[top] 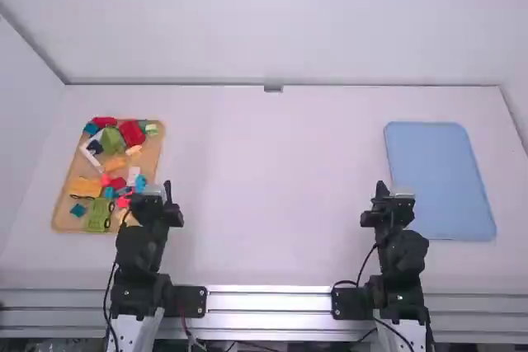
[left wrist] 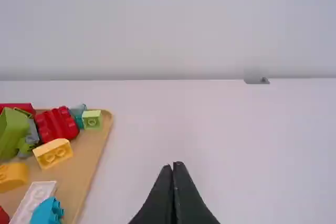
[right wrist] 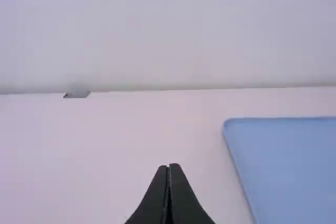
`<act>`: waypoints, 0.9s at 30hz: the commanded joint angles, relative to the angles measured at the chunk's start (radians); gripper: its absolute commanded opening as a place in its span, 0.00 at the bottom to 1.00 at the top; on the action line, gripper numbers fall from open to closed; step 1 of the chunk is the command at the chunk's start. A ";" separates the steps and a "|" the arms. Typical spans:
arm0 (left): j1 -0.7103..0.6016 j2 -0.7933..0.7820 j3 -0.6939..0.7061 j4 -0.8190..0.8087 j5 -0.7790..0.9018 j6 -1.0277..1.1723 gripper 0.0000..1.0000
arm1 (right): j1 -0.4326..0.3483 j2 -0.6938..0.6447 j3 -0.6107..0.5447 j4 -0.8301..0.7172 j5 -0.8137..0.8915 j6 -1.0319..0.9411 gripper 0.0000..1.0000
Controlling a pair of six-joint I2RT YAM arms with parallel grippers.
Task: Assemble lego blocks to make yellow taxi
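Multicoloured plastic lego blocks [top: 132,133] crowd our flat tan tray [top: 152,156]; our black left pincer [top: 167,187] and right pincer [top: 381,187] are clenched.

Counter [top: 268,195] plain white; walls [top: 272,22] white; left tray [left wrist: 94,163] light tan, unpatterned; right tray [top: 441,175] plain pale blue, edge slightly deeper blue; chunky block [left wrist: 55,125] solid red; large block [left wrist: 13,132] leaf green; small square block [left wrist: 92,119] pale lime; studded block [left wrist: 53,153] warm yellow; rounded block [left wrist: 12,177] deeper orange-yellow; flat plate [left wrist: 32,202] white; knobbed piece [left wrist: 46,212] bright cyan-blue; wheeled base [top: 98,215] green, wheels black; left claw [top: 168,192] black; right claw [top: 381,190] black; rail [top: 268,301] silvery grey.
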 commanded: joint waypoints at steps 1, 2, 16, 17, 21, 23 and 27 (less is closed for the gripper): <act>0.000 0.000 0.000 0.000 0.000 0.001 0.00 | 0.000 0.000 0.000 -0.001 -0.001 0.001 0.00; 0.000 0.001 0.001 0.000 0.000 0.001 0.01 | 0.000 0.001 0.001 0.000 -0.001 0.001 0.01; 0.003 0.097 0.101 -0.015 -0.015 0.016 0.11 | 0.004 0.101 0.069 0.044 -0.017 -0.004 0.11; 0.004 0.114 0.119 -0.023 -0.017 0.018 0.12 | 0.006 0.117 0.080 0.049 -0.018 -0.005 0.12; 0.004 0.192 0.199 -0.056 -0.025 0.038 0.18 | 0.015 0.183 0.132 0.060 -0.014 -0.007 0.18; 0.006 0.241 0.244 -0.070 -0.030 0.062 0.21 | 0.022 0.224 0.169 0.054 -0.007 -0.009 0.21; 0.007 0.335 0.323 -0.088 -0.040 0.105 0.28 | 0.039 0.309 0.250 0.030 0.007 -0.025 0.28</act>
